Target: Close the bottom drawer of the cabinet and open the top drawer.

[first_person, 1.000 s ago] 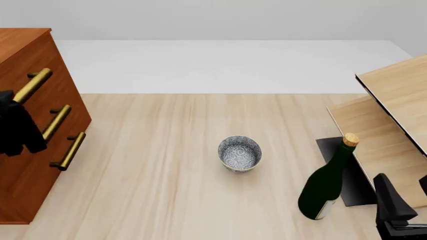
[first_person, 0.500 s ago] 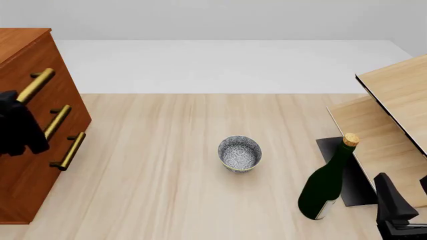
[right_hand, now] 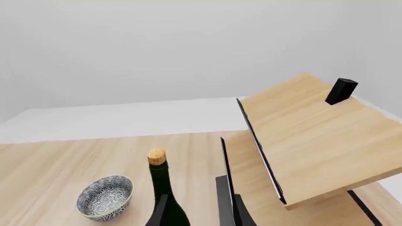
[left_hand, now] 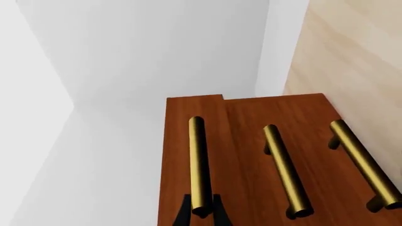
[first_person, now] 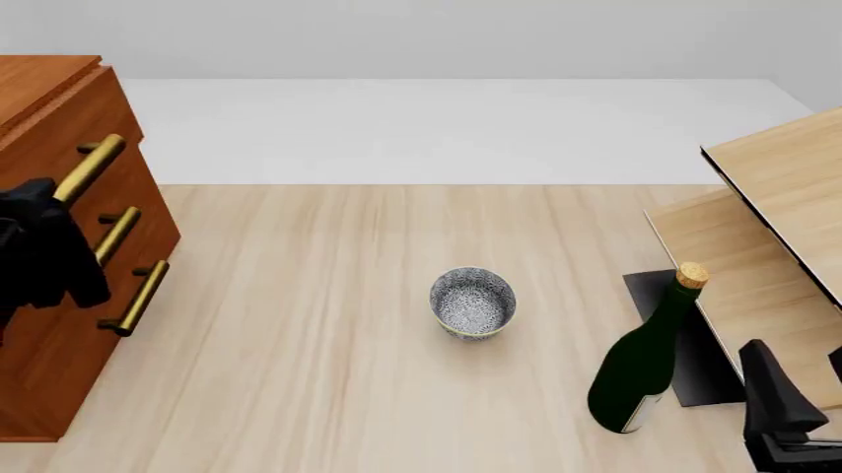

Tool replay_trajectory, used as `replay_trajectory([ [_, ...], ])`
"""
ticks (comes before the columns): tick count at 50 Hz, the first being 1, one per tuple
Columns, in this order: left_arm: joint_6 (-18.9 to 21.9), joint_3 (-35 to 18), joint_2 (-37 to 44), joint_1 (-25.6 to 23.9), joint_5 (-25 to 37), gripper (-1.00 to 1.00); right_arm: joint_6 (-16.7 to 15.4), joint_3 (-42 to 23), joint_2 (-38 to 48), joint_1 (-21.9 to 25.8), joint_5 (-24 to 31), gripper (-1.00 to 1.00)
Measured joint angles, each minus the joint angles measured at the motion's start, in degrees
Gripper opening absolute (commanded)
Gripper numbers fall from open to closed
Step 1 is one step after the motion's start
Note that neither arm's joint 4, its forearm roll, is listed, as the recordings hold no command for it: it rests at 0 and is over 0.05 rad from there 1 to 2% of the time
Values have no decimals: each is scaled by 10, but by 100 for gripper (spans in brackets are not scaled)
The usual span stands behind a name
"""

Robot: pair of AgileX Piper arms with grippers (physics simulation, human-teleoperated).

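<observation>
The reddish-brown cabinet (first_person: pixel 39 84) stands at the table's left edge. Its top drawer (first_person: pixel 129 123) sticks out a little past the two below it. My left gripper (first_person: pixel 59 192) is shut on the lower end of that drawer's brass handle (left_hand: pixel 197 160), and the black fingertips (left_hand: pixel 183 214) flank the bar in the left wrist view. The bottom drawer (first_person: pixel 105 340) sits flush with the middle one, its handle (left_hand: pixel 364 162) free. Far away at the front right corner, my right gripper (first_person: pixel 790 414) stands open and holds nothing.
A patterned bowl (first_person: pixel 472 303) sits mid-table. A dark green corked bottle (first_person: pixel 645 370) stands just left of my right gripper. Behind it pale wooden shelf boards (first_person: pixel 776 227) lean on a black base (first_person: pixel 684 335). A small black block (right_hand: pixel 341 91) rests on the upper board.
The top drawer has slid out to the right, its handle carried along by my left gripper. The right arm, bowl and bottle have stayed put.
</observation>
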Motion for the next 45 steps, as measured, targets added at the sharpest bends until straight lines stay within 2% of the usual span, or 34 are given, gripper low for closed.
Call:
replay_trajectory([
  [45,14,9,-10,-51,-2,-100,9,-2,8,-3,-6,100],
])
